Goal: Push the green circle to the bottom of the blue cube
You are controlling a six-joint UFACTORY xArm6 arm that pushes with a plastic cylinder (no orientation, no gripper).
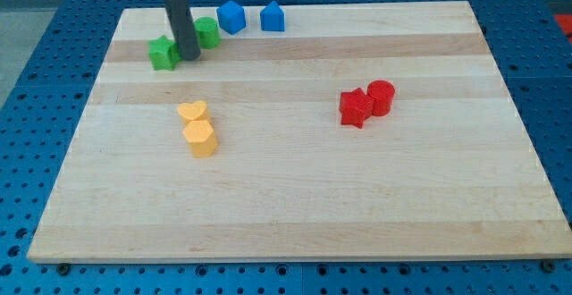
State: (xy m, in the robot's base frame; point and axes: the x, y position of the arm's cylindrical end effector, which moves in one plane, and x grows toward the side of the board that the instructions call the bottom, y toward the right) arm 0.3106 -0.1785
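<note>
Standing between the green star (164, 54) and the green circle (206, 32), my tip (191, 58) is a bare rod with no jaws to open or close. The circle sits just left of the blue cube (231, 17), near the view's top. A good push would come from the circle's upper left, nudging it gently down-right until it rests under the cube without bumping it.

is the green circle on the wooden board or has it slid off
On. The green circle sits fully on the board near its top edge, beside my tip.
</note>
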